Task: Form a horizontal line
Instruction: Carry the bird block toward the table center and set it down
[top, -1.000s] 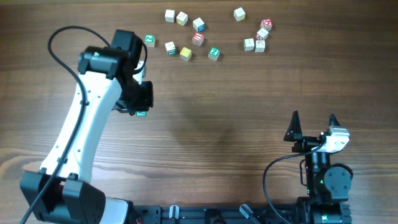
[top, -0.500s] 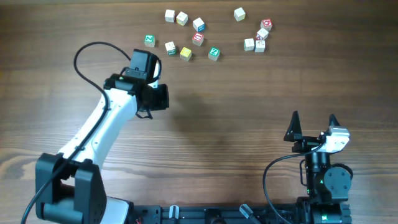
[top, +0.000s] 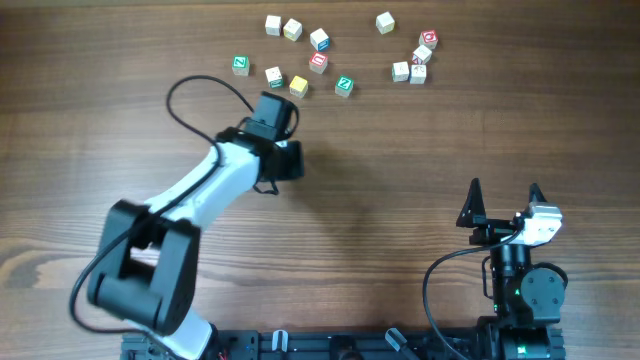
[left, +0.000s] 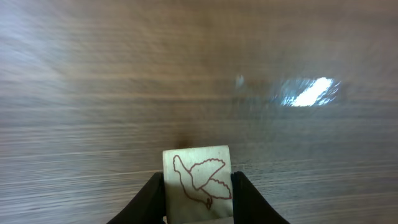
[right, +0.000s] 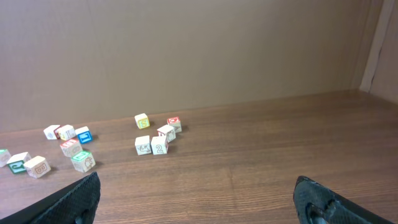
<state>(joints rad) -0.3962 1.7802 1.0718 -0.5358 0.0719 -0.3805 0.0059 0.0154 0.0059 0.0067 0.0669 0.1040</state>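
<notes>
The brown wooden tabletop (top: 400, 180) is open in the middle, and my white-and-black left arm (top: 200, 195) has swung that way over the last second, from the left side inward (a quick sweep, the wrist view is smeared). The right gripper (top: 503, 190) sits parked at my edge with its jaws spread wide, and it hasn't moved. The loose wooden cubes (top: 318, 62) lie scattered along the far side, where they were. The left gripper (top: 288, 162) is clenched on a pale wooden cube with a red bird outline (left: 197, 180). I can't tell how high it rides. No horizontal line exists yet, and nothing lies in the middle. I judge this cube is an early piece being carried to its spot.
</notes>
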